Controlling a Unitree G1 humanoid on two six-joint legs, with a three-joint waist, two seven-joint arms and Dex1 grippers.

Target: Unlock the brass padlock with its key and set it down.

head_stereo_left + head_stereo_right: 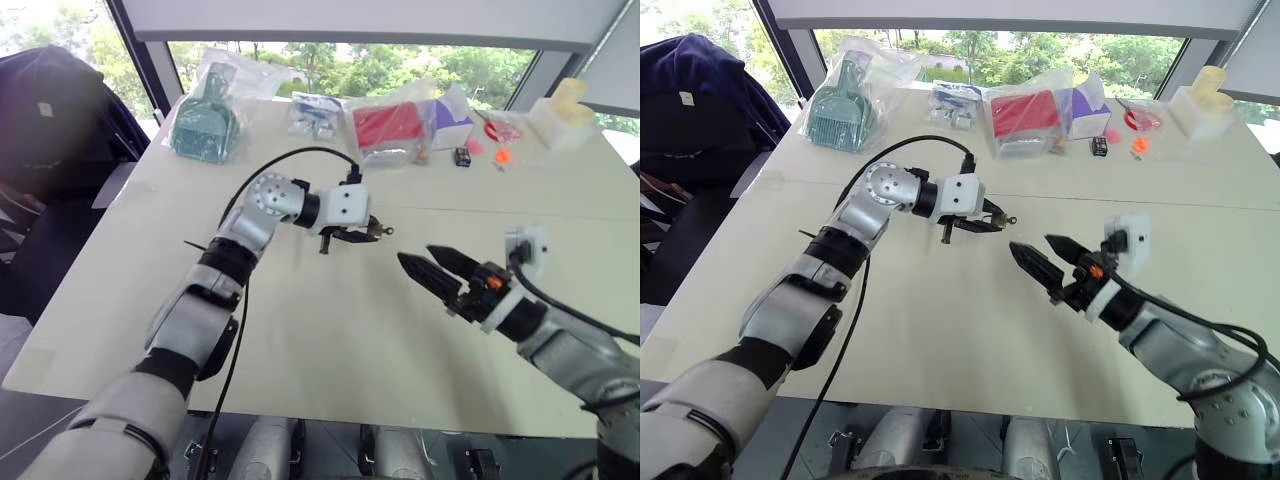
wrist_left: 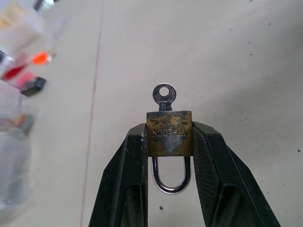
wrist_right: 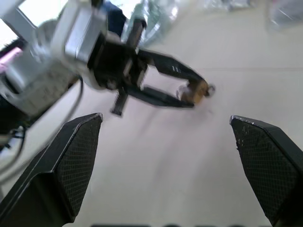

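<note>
The left gripper (image 2: pixel 169 142) clenches the padlock (image 2: pixel 169 134), its key (image 2: pixel 164 95) inserted; the shackle shows between the fingers. Right gripper (image 1: pixel 428 263), lower right, stands released, empty.

Left gripper (image 1: pixel 372 231) clamps the brass padlock (image 1: pixel 377 232) above the table (image 1: pixel 330 330); right gripper (image 1: pixel 430 262), jaws spread, near the padlock.
</note>
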